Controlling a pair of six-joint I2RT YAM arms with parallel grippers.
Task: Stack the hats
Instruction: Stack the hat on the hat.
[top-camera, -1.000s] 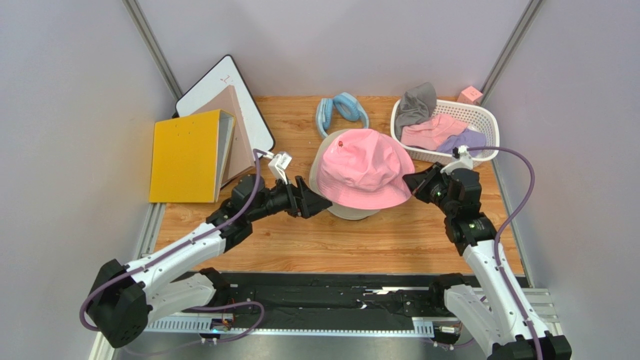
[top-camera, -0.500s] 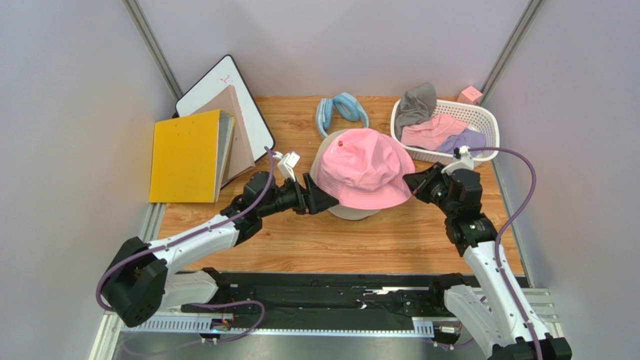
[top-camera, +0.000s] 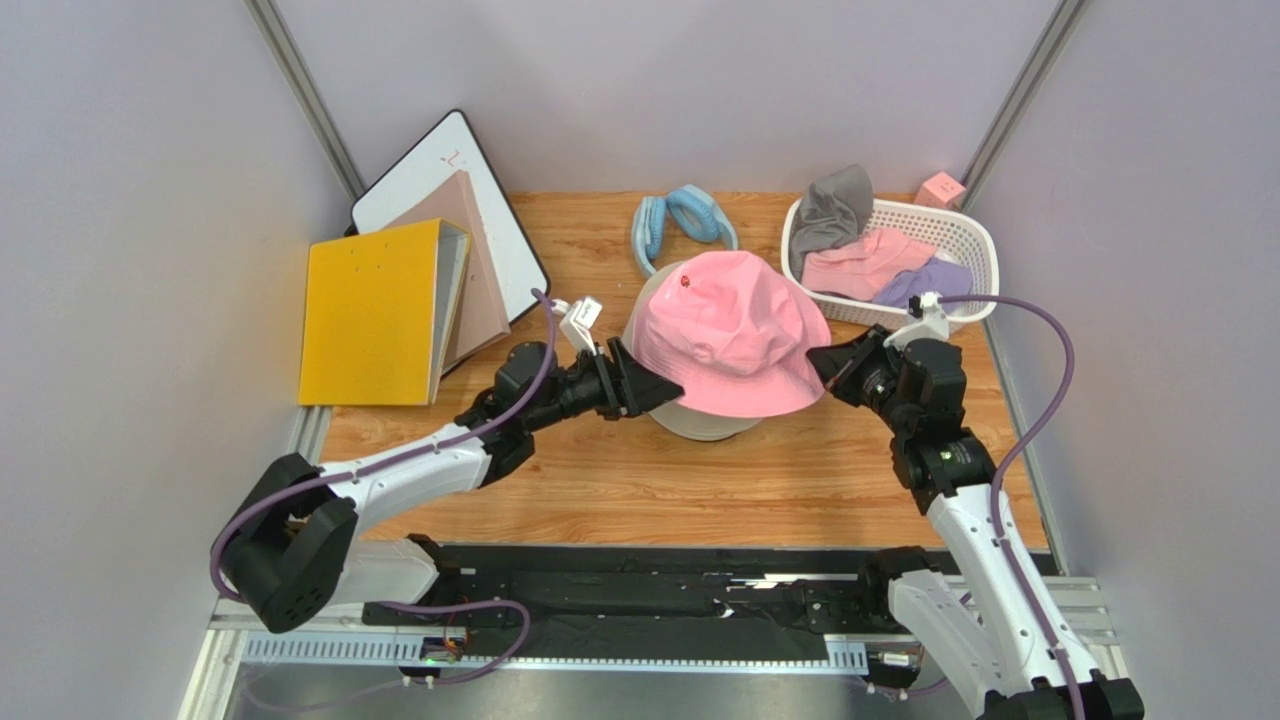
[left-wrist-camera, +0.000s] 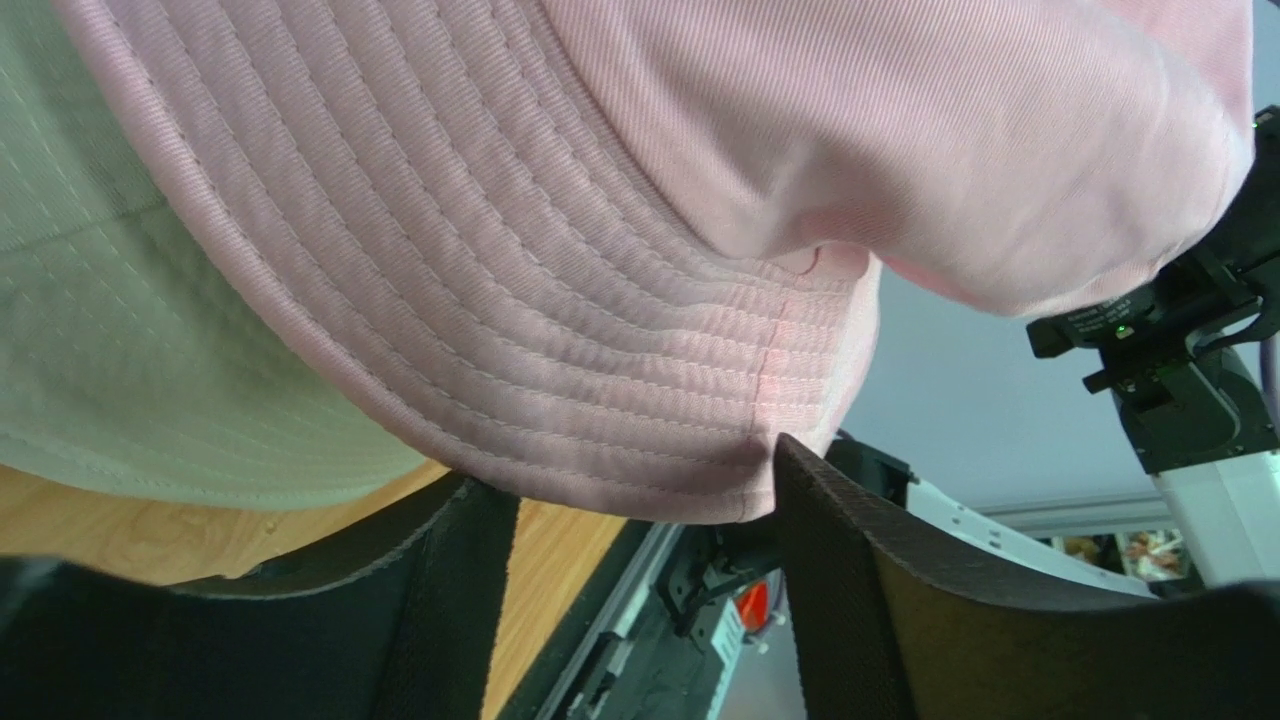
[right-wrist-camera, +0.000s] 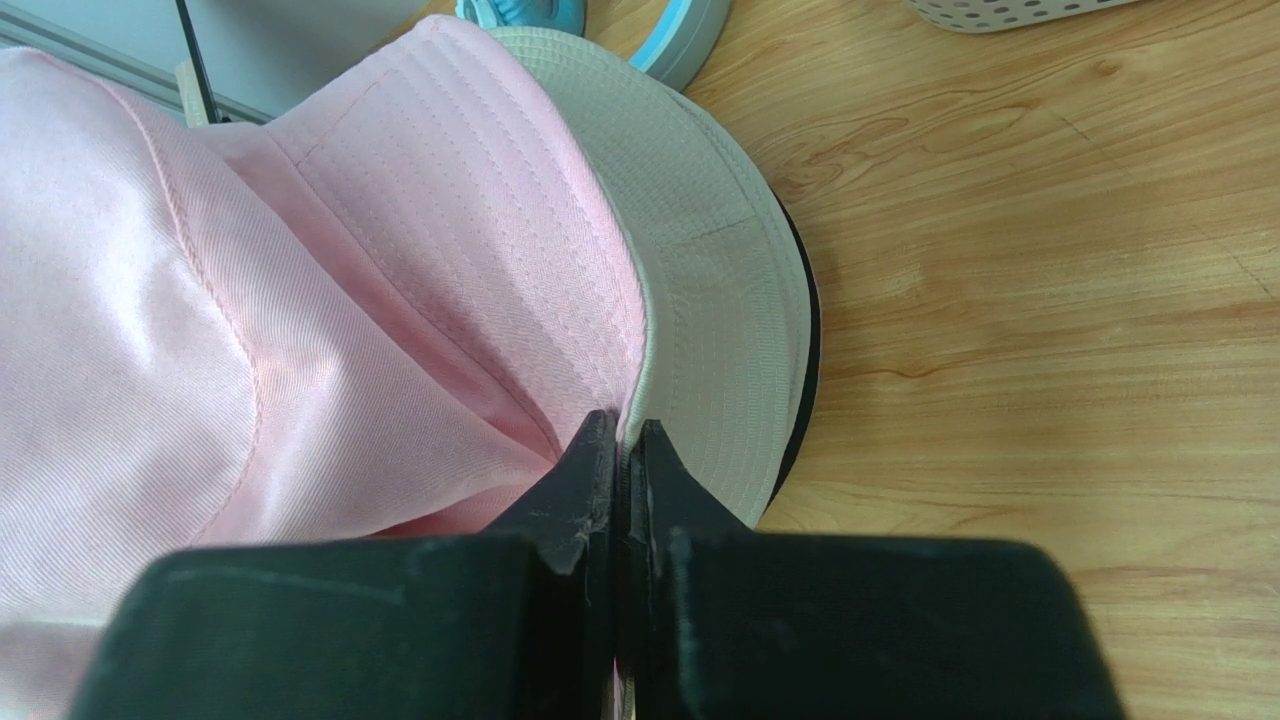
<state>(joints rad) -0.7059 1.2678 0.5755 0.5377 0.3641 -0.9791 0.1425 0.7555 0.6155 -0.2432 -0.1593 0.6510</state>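
Pink hat (top-camera: 729, 338) on beige hat (top-camera: 706, 426).
Right hand (top-camera: 821, 362) pinches its brim; left hand (top-camera: 649, 393) is spread wide at the other side.

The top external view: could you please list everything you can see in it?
pink hat: one, pink, top of the centre stack
beige hat: one, beige, directly under it
grey cloth: one, grey, in the basket
pink cloth: one, pink, in the basket
lavender cloth: one, lavender, in the basket
basket: one, white, rear right
padded ring: one, light blue, behind the stack
binder: one, yellow, rear left
folder: one, tan, beside the binder
board: one, white, black-rimmed, rear left
small box: one, pink, behind the basket
table: one, wood
left gripper: black, open around the pink brim
right gripper: black, pinching the pink brim
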